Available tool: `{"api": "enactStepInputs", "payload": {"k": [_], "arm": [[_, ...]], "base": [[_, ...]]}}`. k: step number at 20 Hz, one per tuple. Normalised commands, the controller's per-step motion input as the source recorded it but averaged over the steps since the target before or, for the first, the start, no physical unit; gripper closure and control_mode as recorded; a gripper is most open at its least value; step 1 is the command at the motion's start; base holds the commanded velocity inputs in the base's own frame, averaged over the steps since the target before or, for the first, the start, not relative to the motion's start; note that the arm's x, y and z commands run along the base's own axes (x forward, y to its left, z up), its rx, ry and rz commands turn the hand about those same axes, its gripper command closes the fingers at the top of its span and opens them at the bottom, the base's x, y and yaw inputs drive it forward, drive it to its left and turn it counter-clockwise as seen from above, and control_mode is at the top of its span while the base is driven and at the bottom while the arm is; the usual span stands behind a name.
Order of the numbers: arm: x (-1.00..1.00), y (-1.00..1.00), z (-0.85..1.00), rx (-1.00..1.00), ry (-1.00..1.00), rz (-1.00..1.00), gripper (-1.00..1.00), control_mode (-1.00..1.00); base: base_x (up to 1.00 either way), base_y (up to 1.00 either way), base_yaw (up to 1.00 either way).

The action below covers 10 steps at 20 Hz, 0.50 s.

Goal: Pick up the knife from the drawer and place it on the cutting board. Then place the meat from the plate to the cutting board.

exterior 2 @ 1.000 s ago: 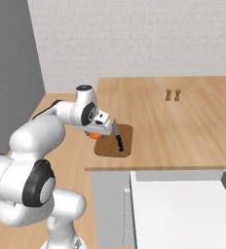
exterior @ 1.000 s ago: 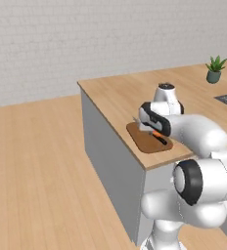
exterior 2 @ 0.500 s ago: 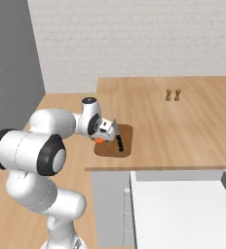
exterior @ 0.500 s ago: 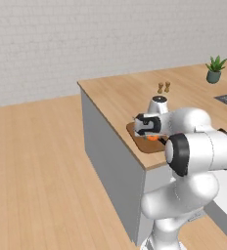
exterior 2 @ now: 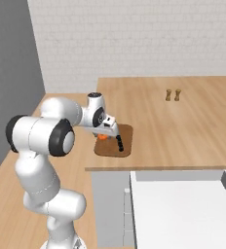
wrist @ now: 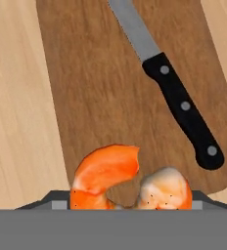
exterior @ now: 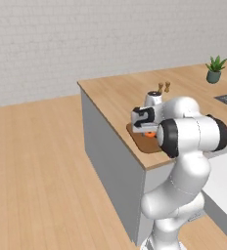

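- The cutting board (wrist: 120, 93) lies flat on the tan wooden surface (exterior 2: 183, 121). It carries the knife (wrist: 176, 93).
- In the hand view the knife runs from the top centre down to the right. Its grey blade is at the top and its black riveted handle ends near the board's lower right corner.
- In that same view the meat is a curled orange-red chunk with a paler end. It sits at the bottom centre of the frame, held above the board and apart from the knife.
- My jaws (exterior 2: 106, 130) hold the meat between them.
- The right base view shows the board near the surface's front edge, at centre frame. An orange spot of meat shows just under my hand and the dark knife handle just right of it.
- In the left base view my own arm covers much of the board (exterior: 146, 143). The knife is hidden there and the meat (exterior: 149, 133) is a small orange patch.
- The base views also show two small brown shakers (exterior 2: 173, 95) farther back. The left base view shows a potted plant (exterior: 214, 70) at upper right.
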Motion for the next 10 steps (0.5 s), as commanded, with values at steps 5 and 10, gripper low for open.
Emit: {"api": "enactStepInputs", "payload": {"k": [5, 10], "arm": [[0.05, 0.0, -0.32, 0.0, -0.01, 0.0, 1.0, -1.0], [0.0, 0.0, -0.53, 0.0, -0.01, 0.0, 1.0, -1.0]], "base": [[0.0, 0.0, 0.0], [0.0, 0.0, 0.0]]}}
